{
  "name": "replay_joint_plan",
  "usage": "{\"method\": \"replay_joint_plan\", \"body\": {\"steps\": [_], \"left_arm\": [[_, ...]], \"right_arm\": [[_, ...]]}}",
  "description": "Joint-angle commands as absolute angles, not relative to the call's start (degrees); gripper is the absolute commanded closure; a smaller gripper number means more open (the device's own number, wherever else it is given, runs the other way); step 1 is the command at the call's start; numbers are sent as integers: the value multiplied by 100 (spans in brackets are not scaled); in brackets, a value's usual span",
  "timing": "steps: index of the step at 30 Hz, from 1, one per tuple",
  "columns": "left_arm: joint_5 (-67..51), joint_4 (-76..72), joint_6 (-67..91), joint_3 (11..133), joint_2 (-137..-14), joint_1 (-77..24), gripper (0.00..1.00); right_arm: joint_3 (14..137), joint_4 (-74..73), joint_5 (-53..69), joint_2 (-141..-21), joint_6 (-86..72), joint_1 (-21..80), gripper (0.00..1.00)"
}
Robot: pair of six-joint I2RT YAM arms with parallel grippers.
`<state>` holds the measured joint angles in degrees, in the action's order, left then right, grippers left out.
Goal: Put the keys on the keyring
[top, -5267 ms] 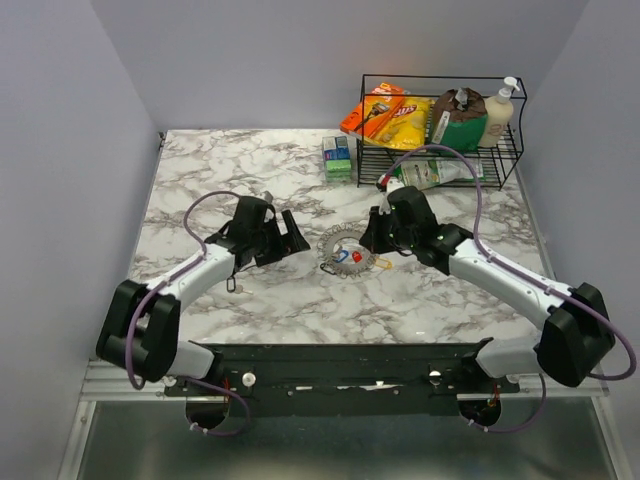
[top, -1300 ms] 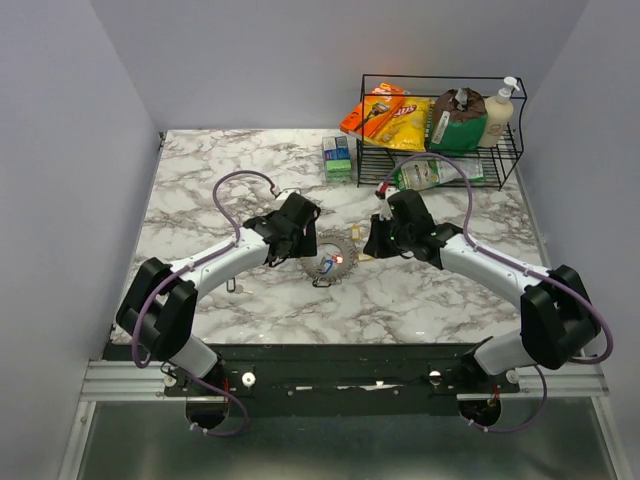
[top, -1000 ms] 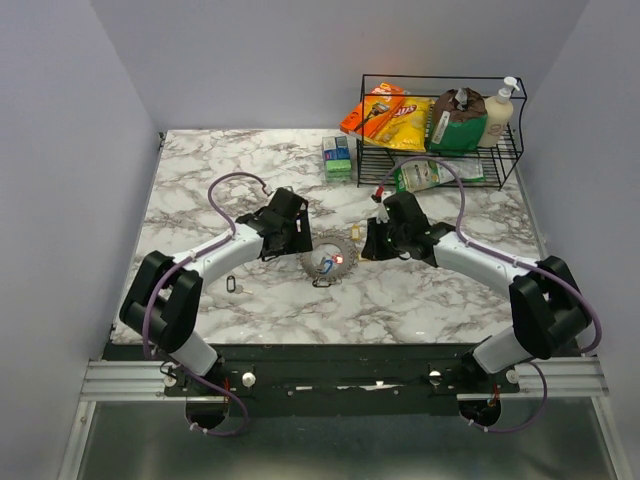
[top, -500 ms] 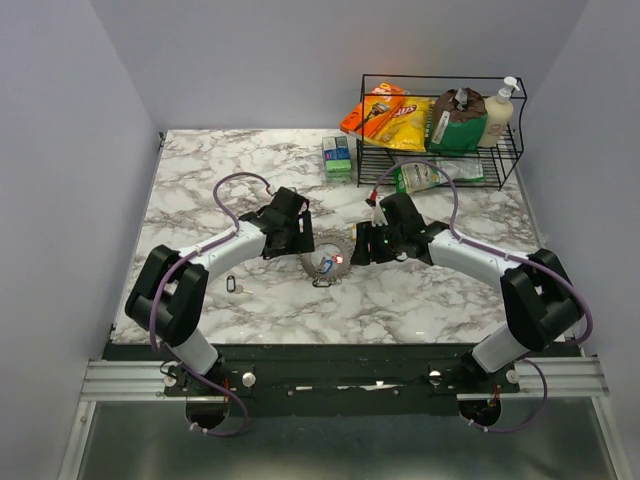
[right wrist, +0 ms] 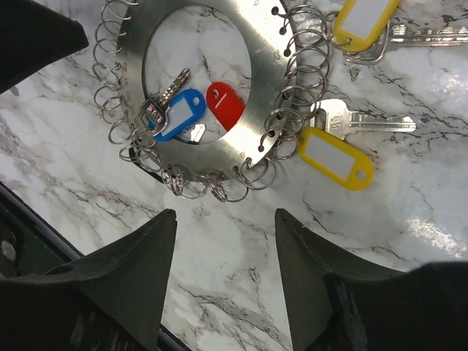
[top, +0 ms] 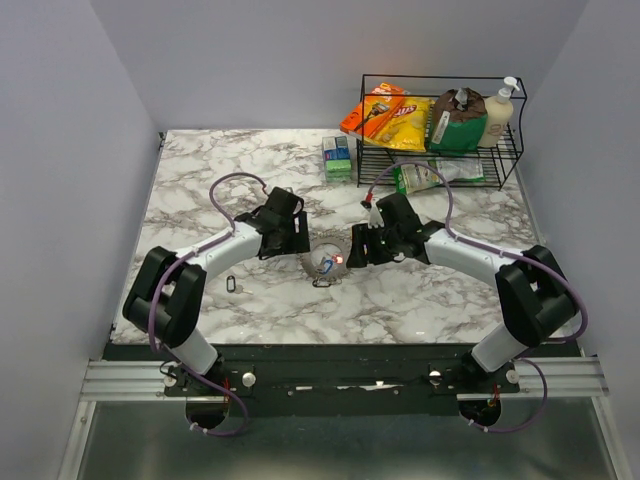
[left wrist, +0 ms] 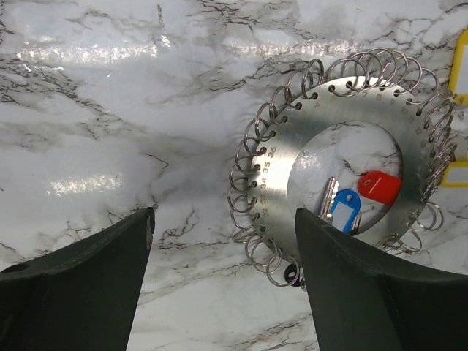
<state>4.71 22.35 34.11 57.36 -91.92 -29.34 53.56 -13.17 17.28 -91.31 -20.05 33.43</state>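
Left gripper (left wrist: 223, 216) apart, right gripper (right wrist: 225, 216) apart, both empty; keyring (right wrist: 267, 73) top cut off

From above, the keyring (top: 322, 262) is tiny. My right jaws hide its right side, and I cannot tell its keys (top: 330, 260) apart. My left camera shows only thin bits of the yellow key tags (left wrist: 462, 66) at the edge. My right camera cuts off the keyring's top.
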Motion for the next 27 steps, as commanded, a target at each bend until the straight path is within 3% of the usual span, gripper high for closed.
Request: {"method": "replay_joint_plan", "body": {"steps": [1,27], "left_arm": [[439,2328,3156,5590,-8947,-2813,13],[-1028,1547,2795,5212,-8288,-2926,18]], "right_arm": [[5563,-1274,1890,-9202,-1890,3445,35],[5590,-1371,1784,-9202,-1793,3507,34]]}}
